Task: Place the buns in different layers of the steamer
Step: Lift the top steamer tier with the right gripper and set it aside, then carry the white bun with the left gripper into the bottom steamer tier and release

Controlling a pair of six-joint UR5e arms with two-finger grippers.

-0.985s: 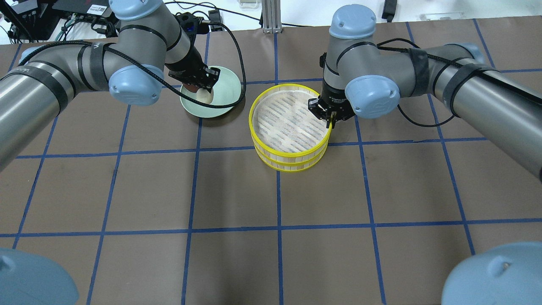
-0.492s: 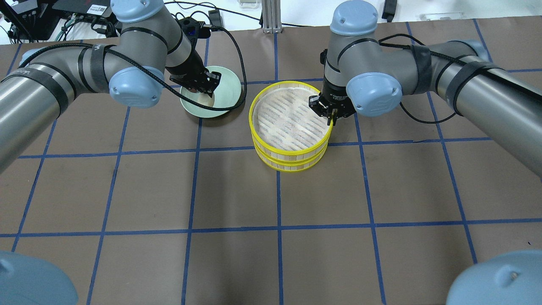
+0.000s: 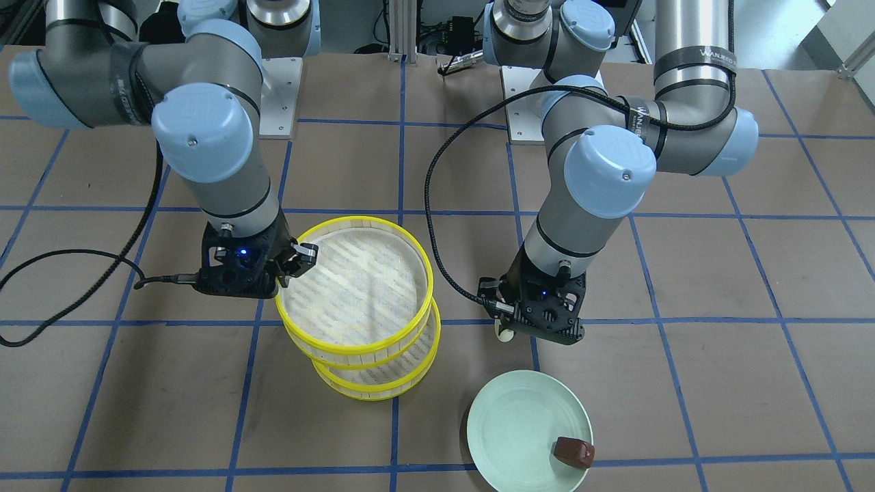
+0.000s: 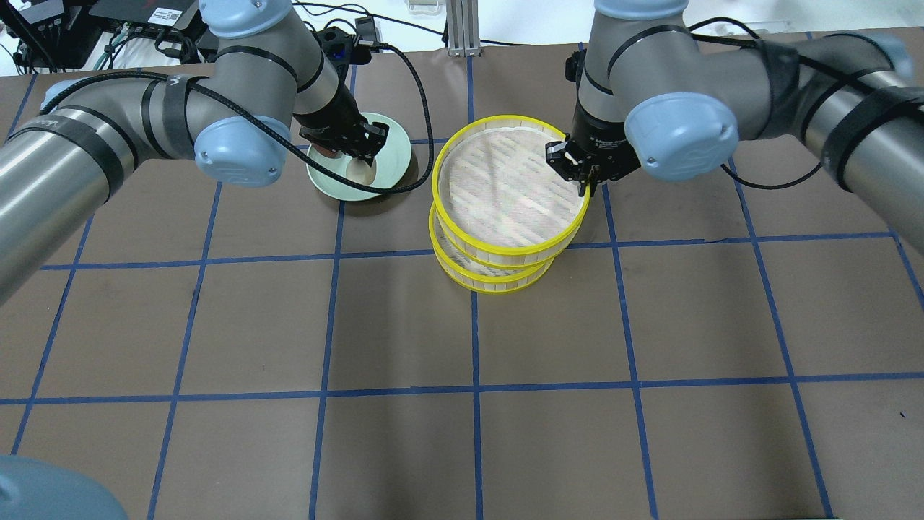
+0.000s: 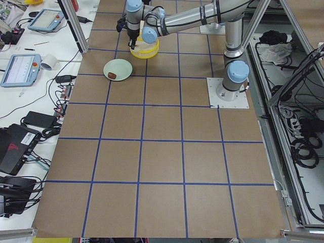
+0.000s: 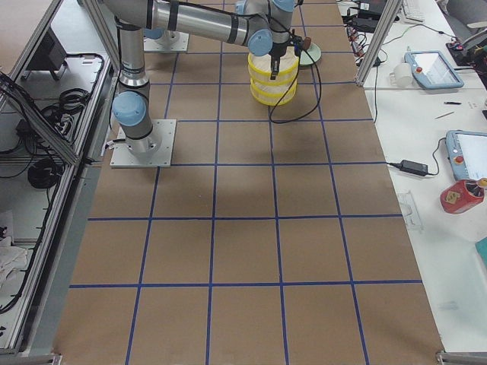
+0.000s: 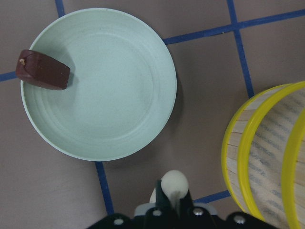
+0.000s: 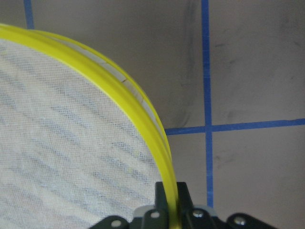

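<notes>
**mantou_fan:** So where were the buns in that shot?

**gridtape:** The brown bun (image 7: 43,72) lay on the green plate (image 7: 114,100), right against its rim, upper left of the left wrist view. The white bun (image 7: 174,183) was pinched in the left gripper (image 7: 170,200), fingers narrow around it. It was off the plate, over bare table at the bottom of that frame, between the plate and the steamer.

**mantou_fan:** And the steamer? Anything inside?

**gridtape:** Two trays. The right gripper (image 8: 170,191) had its fingers clamped on the yellow rim of the top tray (image 4: 505,198), one finger inside and one outside. In the overhead view that tray sat higher than the bottom tray (image 4: 491,280) and was offset toward the upper right, so a crescent of the bottom one's mesh showed. From the front it looked a bit tilted. Couldn't tell if the trays were touching. Only bare mesh showed in both.
</notes>
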